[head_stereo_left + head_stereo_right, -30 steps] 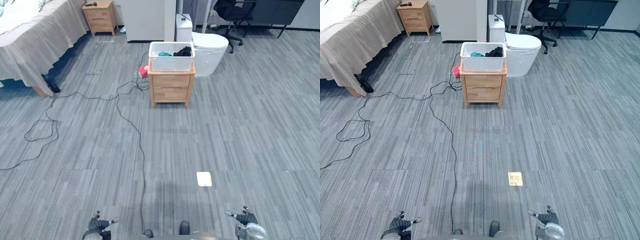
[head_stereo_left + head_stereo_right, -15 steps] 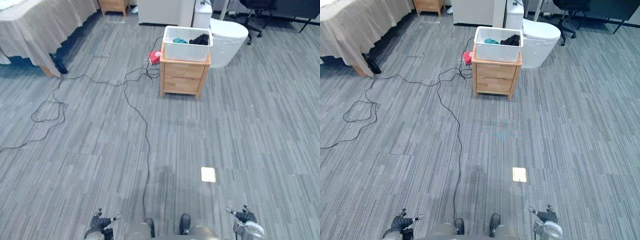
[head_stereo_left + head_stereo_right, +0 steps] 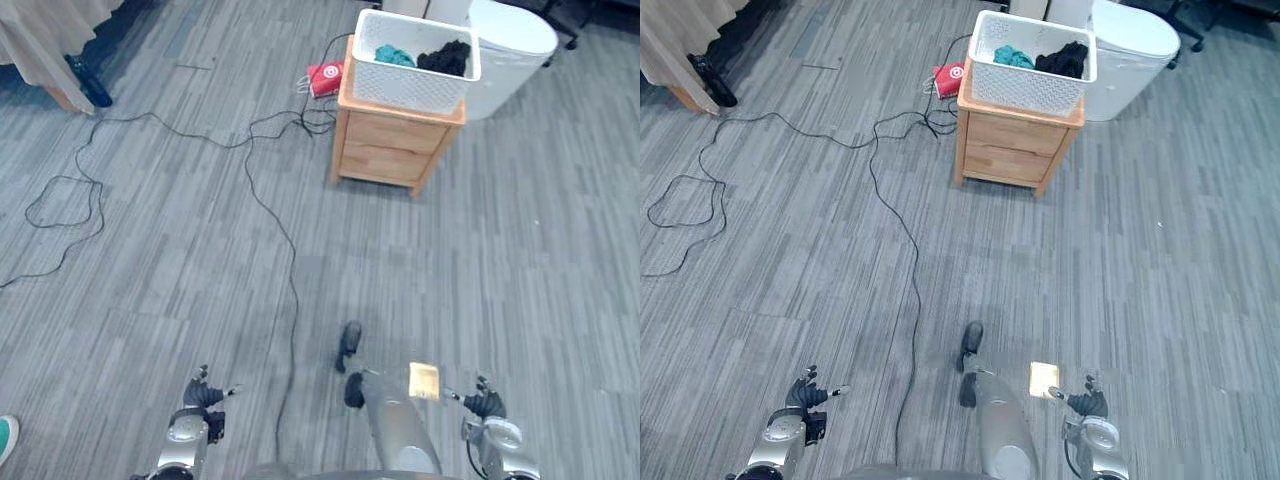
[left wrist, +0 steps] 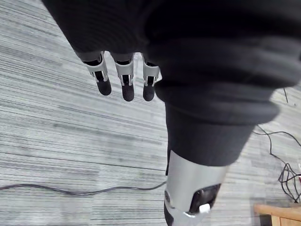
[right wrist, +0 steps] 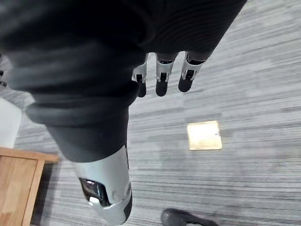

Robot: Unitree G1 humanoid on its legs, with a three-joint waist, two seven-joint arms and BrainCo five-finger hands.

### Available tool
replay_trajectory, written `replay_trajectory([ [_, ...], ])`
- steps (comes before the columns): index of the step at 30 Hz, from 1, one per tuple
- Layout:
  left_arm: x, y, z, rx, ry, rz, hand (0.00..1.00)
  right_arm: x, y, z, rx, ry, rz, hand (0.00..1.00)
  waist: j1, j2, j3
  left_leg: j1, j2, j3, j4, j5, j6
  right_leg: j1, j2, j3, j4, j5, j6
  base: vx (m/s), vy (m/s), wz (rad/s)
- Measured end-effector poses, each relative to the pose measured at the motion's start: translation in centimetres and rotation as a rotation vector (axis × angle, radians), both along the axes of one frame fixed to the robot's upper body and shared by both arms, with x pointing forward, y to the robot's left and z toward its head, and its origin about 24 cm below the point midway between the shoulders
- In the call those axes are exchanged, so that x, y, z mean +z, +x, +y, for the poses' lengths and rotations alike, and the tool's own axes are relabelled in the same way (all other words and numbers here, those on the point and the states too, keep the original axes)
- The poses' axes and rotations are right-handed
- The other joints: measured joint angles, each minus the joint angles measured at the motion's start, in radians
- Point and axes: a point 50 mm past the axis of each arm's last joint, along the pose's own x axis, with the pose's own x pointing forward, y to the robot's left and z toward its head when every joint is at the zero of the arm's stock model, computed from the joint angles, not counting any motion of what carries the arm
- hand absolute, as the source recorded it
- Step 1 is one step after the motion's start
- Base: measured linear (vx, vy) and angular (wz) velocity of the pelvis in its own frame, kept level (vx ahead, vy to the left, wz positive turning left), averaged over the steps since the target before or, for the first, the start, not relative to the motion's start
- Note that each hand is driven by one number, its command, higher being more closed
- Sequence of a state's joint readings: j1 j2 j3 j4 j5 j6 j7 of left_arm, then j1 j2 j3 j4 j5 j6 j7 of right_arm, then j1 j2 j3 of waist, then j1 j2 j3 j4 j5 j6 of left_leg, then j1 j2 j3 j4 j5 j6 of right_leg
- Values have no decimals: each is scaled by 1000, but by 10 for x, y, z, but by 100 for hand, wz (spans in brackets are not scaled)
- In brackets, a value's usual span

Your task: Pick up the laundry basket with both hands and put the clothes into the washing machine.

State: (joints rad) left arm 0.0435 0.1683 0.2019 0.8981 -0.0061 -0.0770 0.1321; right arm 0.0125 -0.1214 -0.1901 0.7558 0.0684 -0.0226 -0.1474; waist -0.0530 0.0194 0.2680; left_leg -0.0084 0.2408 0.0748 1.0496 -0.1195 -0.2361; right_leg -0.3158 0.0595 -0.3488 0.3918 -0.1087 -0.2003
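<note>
A: Loc of basket [image 3: 410, 90]?
B: 1 o'clock, well ahead, atop wooden cabinet [image 3: 395, 150]; clothes [image 3: 445, 55] inside.
A: Hands?
B: L hand [image 3: 203, 394] at 7, R hand [image 3: 484, 404] at 5 o'clock, well apart from it. Both w/ fingers [image 4: 123, 87] straight, nothing held.

So you've got grey striped carpet floor [image 3: 150, 260] everywhere here. A wooden two-drawer nightstand [image 3: 395, 150] stands on it toward the far side, and a white laundry basket [image 3: 410, 88] sits right on its top, covering most of it. Just left of the nightstand a red item [image 3: 325, 77] lies on the carpet. A white rounded unit [image 3: 515, 50] stands behind its right corner. A small tan floor plate [image 3: 1044, 378] lies flat near you.
</note>
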Motion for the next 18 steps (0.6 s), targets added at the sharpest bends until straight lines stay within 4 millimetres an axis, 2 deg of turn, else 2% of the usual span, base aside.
replay_trajectory([
  [1, 0, 2, -5, -3, -14, -10, 0, 4, 4, 3, 6, 1, -29, 0, 19, -7, 1, -93, 32, 36, 149, -26, 38, 81, 20, 24, -36, -16, -6, 631, -169, -40],
  [2, 0, 3, -8, -3, -21, -19, 0, 5, 6, 4, 8, 1, -42, 0, 29, -12, 1, -139, 40, 53, 178, -41, 62, 118, 27, 38, -56, -22, -8, 599, -136, -50],
  [3, 1, 5, -15, -5, -38, -36, 0, 9, 9, 5, 9, 0, -64, 0, 47, -15, 0, -236, 41, 79, 181, -68, 108, 198, 37, 71, -113, -28, -3, 568, -116, -57],
  [4, 1, 6, -20, -7, -49, -44, 0, 12, 12, 6, 15, -1, -84, 0, 69, -15, 0, -311, 41, 104, 126, -82, 131, 267, 45, 100, -172, -35, 12, 559, -99, -62],
  [5, 1, 5, -22, -6, -53, -46, 0, 13, 13, 7, 19, -2, -89, 0, 71, -15, 0, -343, 41, 119, 76, -88, 140, 296, 49, 114, -194, -38, 17, 522, -57, -61],
  [6, -1, 3, -24, -6, -60, -40, 0, 15, 15, 8, 26, -4, -98, 0, 79, -15, 0, -392, 31, 138, -58, -95, 152, 349, 52, 137, -228, -47, 33, 496, -9, -58],
  [7, -2, 0, -26, -11, -63, -30, 0, 18, 16, 8, 34, -9, -112, 0, 85, -14, 0, -422, 14, 149, -234, -94, 151, 397, 52, 165, -250, -59, 51, 490, 16, -59],
  [8, -2, 0, -27, -16, -66, -30, 0, 19, 16, 7, 33, -13, -117, 0, 94, -13, -1, -424, 3, 148, -331, -88, 142, 417, 52, 180, -259, -66, 60, 502, 67, -73],
  [9, -4, -2, -30, -13, -75, -28, 0, 19, 15, 7, 31, -15, -119, 0, 99, -11, -3, -408, -23, 147, -536, -64, 122, 458, 53, 206, -289, -83, 87, 486, 121, -86],
  [10, -6, -7, -31, -6, -77, -14, 0, 17, 11, 6, 28, -16, -107, 0, 102, -8, -19, -401, -39, 144, -686, -28, 132, 492, 53, 222, -314, -114, 107, 489, 153, -88],
  [11, -7, -10, -31, -3, -79, -5, 0, 17, 10, 6, 27, -17, -105, 0, 102, -4, -30, -400, -43, 142, -720, -14, 140, 504, 53, 234, -316, -133, 109, 511, 229, -78],
  [12, -8, -15, -30, 1, -78, 10, 0, 16, 8, 6, 24, -13, -99, 0, 105, -6, -46, -398, -53, 117, -720, 44, 179, 519, 45, 259, -302, -162, 124, 626, 288, -86],
  [13, -11, -23, -28, 10, -78, 30, 0, 10, -3, 8, 15, -3, -71, 0, 126, -26, -78, -388, -70, 134, -691, 107, 209, 514, 17, 298, -240, -200, 164, 657, 300, -94],
  [14, -11, -23, -27, 8, -75, 32, 0, 6, -7, 13, 10, 11, -56, 0, 133, -43, -89, -371, -72, 163, -664, 100, 230, 476, -13, 299, -126, -223, 205, 678, 291, -89],
  [15, -9, -23, -23, 1, -59, 33, 0, 3, -11, 18, 7, 29, -42, 0, 127, -68, -92, -329, -95, 182, -651, 51, 239, 377, -66, 276, 132, -223, 262, 740, 297, -42],
  [16, -9, -21, -23, -27, -51, 37, 0, 1, -14, 21, 18, 27, -27, 0, 112, -76, -92, -281, -121, 187, -638, 2, 253, 274, -124, 248, 412, -126, 370, 719, 283, -3],
  [17, -9, -18, -25, -47, -49, 36, 0, -1, -15, 23, 36, 24, -14, 0, 101, -74, -91, -242, -130, 192, -623, -31, 267, 209, -169, 242, 571, -94, 378, 581, 204, 20],
  [18, -9, -18, -26, -56, -48, 38, 0, -1, -14, 26, 54, 23, -10, 0, 96, -74, -90, -212, -137, 193, -621, -47, 272, 178, -189, 238, 649, -106, 355, 535, 143, 14],
])
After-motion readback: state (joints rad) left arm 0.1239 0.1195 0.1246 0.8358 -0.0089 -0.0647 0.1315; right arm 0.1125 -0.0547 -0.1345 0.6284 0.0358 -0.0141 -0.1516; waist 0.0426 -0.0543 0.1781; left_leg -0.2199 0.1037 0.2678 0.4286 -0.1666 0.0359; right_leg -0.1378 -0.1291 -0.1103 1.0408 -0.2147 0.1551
